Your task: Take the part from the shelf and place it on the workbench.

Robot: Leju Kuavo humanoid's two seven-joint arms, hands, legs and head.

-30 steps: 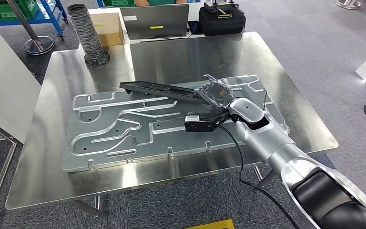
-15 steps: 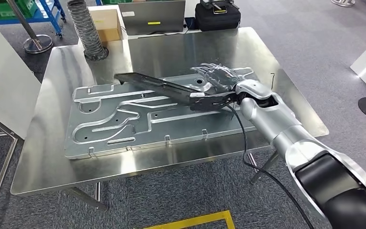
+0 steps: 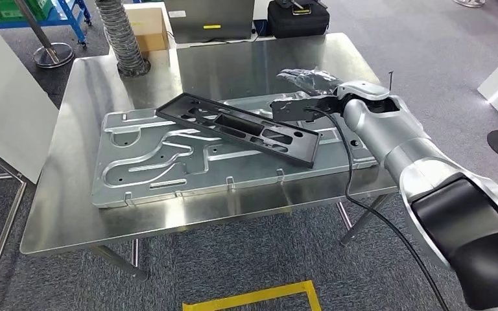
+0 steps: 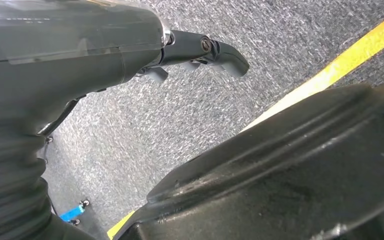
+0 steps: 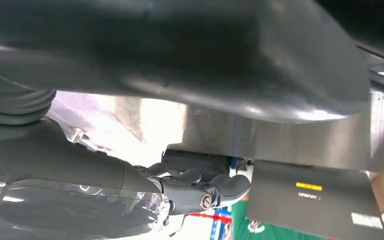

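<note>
Though set down already, lying flat now: black frame-like part [image 3: 237, 128] resting across stamped metal panel [image 3: 168, 159] on steel workbench [image 3: 65, 214], long axis running diagonally from far left toward near right. Further right, right hand [image 3: 308, 83] lifted just clear of the part's near right end, fingers spread, grasping nothing. Left hand [image 4: 200, 50] hanging low over grey carpet beside a yellow floor line [image 4: 330, 70], fingers loose and nothing in them. Judged nearly complete: part off the shelf and placed; left only to draw the right arm away
</note>
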